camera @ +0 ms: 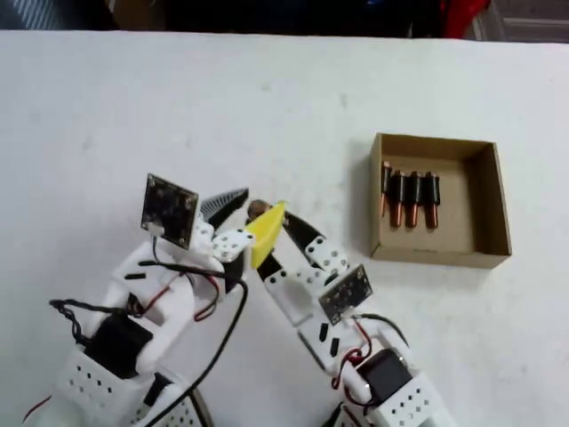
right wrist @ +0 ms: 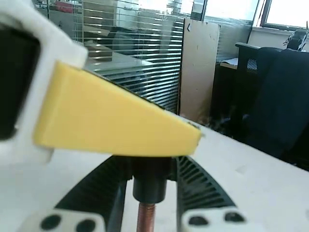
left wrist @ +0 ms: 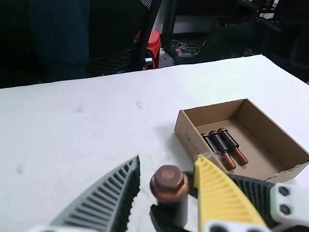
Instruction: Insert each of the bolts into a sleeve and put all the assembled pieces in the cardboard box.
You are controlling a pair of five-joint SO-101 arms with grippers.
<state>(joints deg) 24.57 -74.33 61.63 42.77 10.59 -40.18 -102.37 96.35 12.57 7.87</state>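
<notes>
The left jaws, one grey and one yellow, stand released on either side of the bolt head, with a visible gap on the grey side. The right jaws, both black, are clenched on the black sleeve. The copper thread protrudes from the sleeve's far end, so the bolt appears seated. In the high view the assembly sits just left of centre, above the worktop. The cardboard box lies well apart in the right half, with four assembled pieces lined up against its left wall.

Hazards from this position:

- **Bolt pull-out.** The yellow jaw lies close to the bolt head. A crooked withdrawal of the left arm could catch the head and drag the bolt out.
- **Bolt slip.** Only the sleeve is clamped. Tilting it head-down during transfer could let the bolt slide free.
- **Arm contact.** The yellow jaw crosses directly over the right jaws. Moving the right arm first risks collision.
- **Bad release.** Release onto the stored pieces may make the assembly bounce or separate.
</notes>
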